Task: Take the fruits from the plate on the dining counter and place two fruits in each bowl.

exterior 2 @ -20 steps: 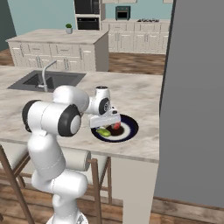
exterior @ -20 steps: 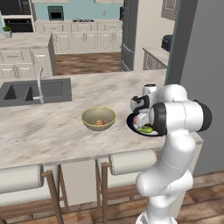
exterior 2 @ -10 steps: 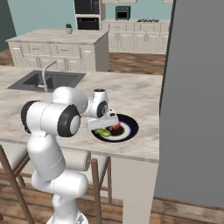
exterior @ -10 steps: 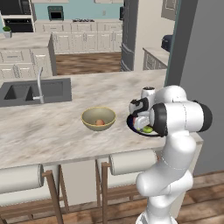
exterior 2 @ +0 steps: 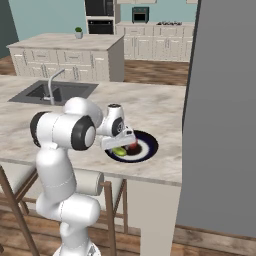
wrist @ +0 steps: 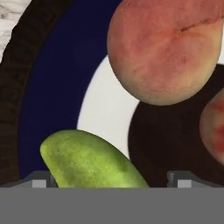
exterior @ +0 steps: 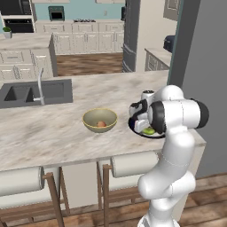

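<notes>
Green oblong fruit lying on the dark navy plate, directly below and between the two dark finger tips of the end effector in the hand view. Long axis running on a slant across that view, from upper left down toward lower right, so not square across the gap between the tips; left tip touching or just beside the fruit's blunt end, right tip well apart from it. Looks like the nearest fruit and the likely target, with a small turn of the wrist probably needed to set the fingers across its narrow width.

Just beyond the green fruit, a round reddish-orange fruit resting over the pale ring of the plate, apart from the green one. Edge of another reddish fruit at the right side of the hand view, near the first.

End effector fingers spread wide apart, gripping nothing, hanging low over the plate in both base views, close to the fruit.

Plate sitting on the beige marbled counter, near its front edge. To the plate's left in the left base view, a tan-yellow bowl with one reddish fruit already inside. Sink farther left, well apart.
</notes>
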